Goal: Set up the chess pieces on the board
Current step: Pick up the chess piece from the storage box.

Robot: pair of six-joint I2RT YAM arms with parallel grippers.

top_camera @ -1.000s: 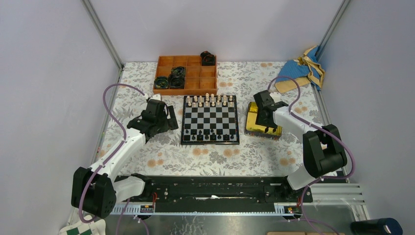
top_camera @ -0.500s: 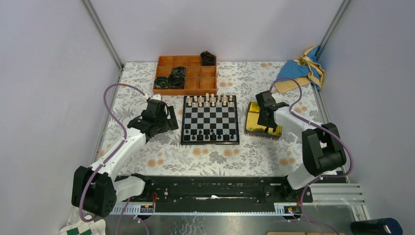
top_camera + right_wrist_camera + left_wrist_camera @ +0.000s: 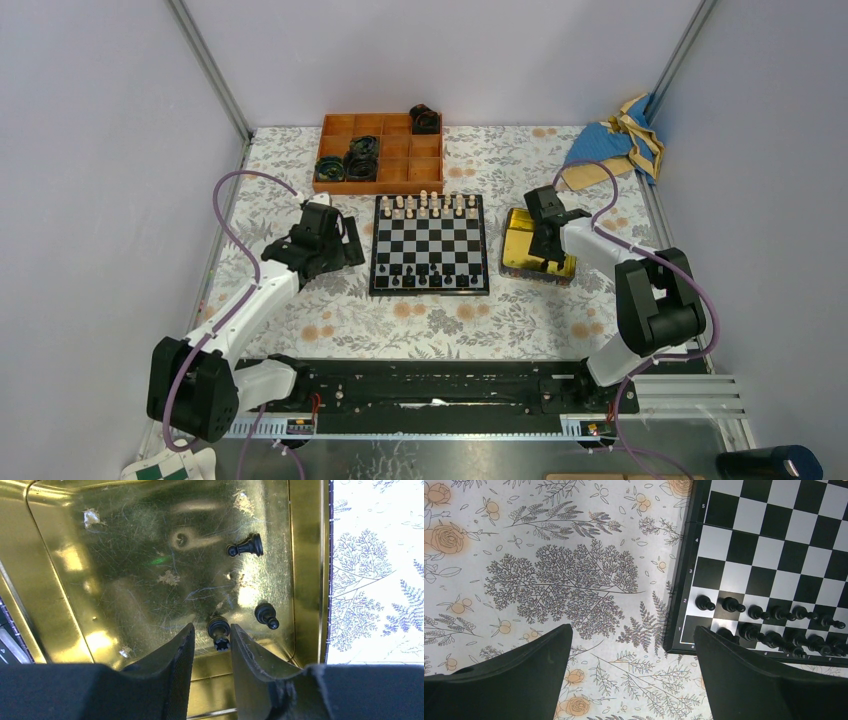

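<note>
Down on the left, the left hand (image 3: 631, 630) hangs over the flowered tabletop (image 3: 549, 570) with its fingers spread as wide as they go – nothing between them, and the near left corner of the board (image 3: 769, 545) just beside its right finger. Across on the right, the right hand (image 3: 212, 626) is dipped into a gold tin (image 3: 125, 580) that sits just right of the board. Its fingers stand a little apart on either side of one black piece (image 3: 218, 629), with a sliver of gold showing on the left, so not clamped on it. Two more black pieces lie loose in the tin, one just right of the fingers (image 3: 266, 615), one farther in (image 3: 245, 546).

On the board, black chess pieces (image 3: 769, 625) stand along the two nearest rows, while cream pieces (image 3: 430, 207) fill the two farthest. Beyond the board sits an orange divided tray (image 3: 385, 150) – black coiled rings (image 3: 360, 158) in some compartments – and a blue and yellow cloth (image 3: 620, 140) is bunched in the far right corner.
</note>
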